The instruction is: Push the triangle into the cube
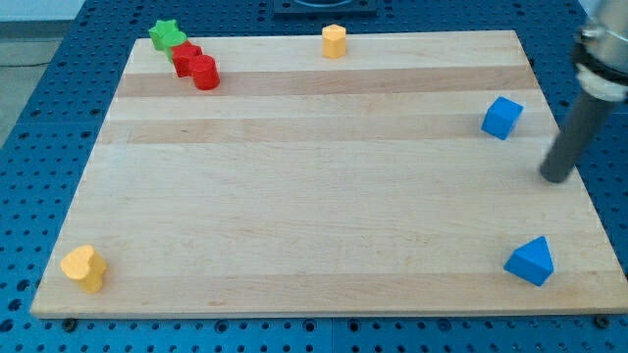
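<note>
A blue triangle (pixel 531 261) lies near the bottom right corner of the wooden board (pixel 314 176). A blue cube (pixel 501 117) sits near the right edge, well above the triangle. My tip (pixel 555 177) is at the right edge of the board, between the two in height and to the right of both. It touches neither block.
A green star-shaped block (pixel 167 35) and two red blocks (pixel 195 66) cluster at the top left corner. A yellow block (pixel 335 40) stands at the top edge. A yellow heart-shaped block (pixel 83 268) lies at the bottom left corner.
</note>
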